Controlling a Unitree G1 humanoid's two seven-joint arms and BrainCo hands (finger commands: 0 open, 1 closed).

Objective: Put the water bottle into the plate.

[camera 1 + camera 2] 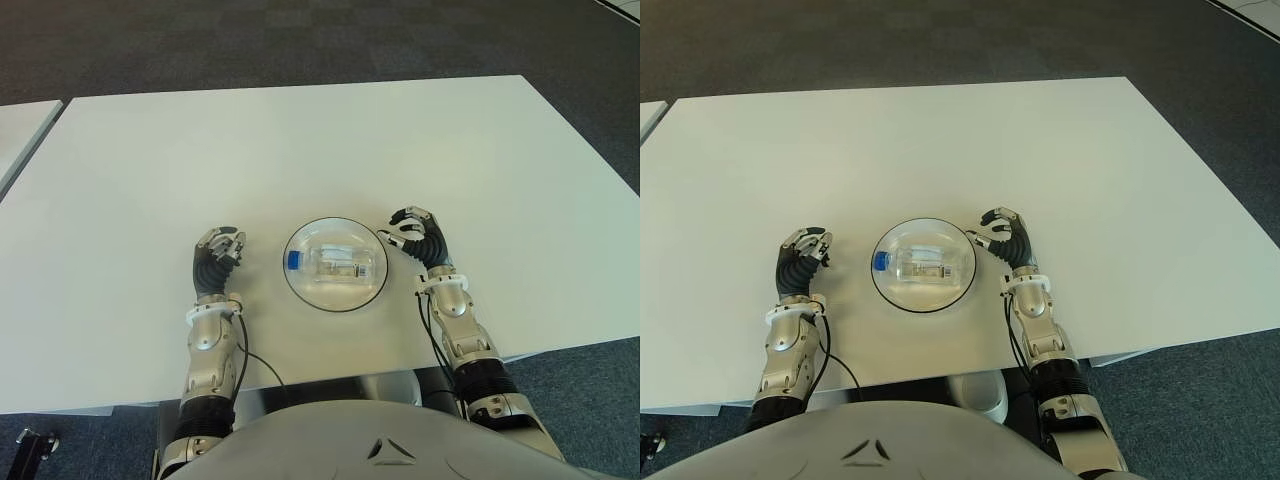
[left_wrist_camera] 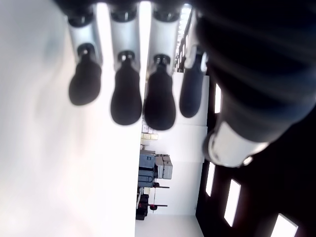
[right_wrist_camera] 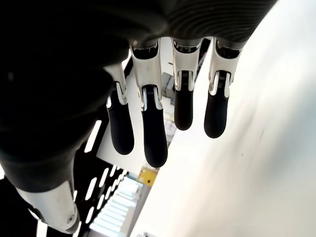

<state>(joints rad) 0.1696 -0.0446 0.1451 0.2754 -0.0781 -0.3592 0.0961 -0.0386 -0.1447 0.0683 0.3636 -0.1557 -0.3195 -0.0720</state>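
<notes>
A clear plastic water bottle with a blue cap lies on its side inside a round white plate with a dark rim, its cap end pointing toward the robot's left hand. The plate sits on a broad white table, between the two hands.

The robot's right hand shows just beside the plate's rim on the right, its black-tipped fingers loosely curved and parted, closed on nothing; the fingertips point toward the plate but stand apart from the bottle. In the right wrist view the four fingers hang relaxed with gaps between them and bare table and part of the room beyond.

The left hand shows on the other side of the plate, a little farther from the rim, its fingers curled partway in and holding nothing. Whether either hand touches the tabletop cannot be told.

Nothing lies between either set of fingertips and the plate. A black cable trails from the left forearm across the table's near edge. Dark carpet lies beyond the far edge, and the corner of a second white table shows off to the left.
</notes>
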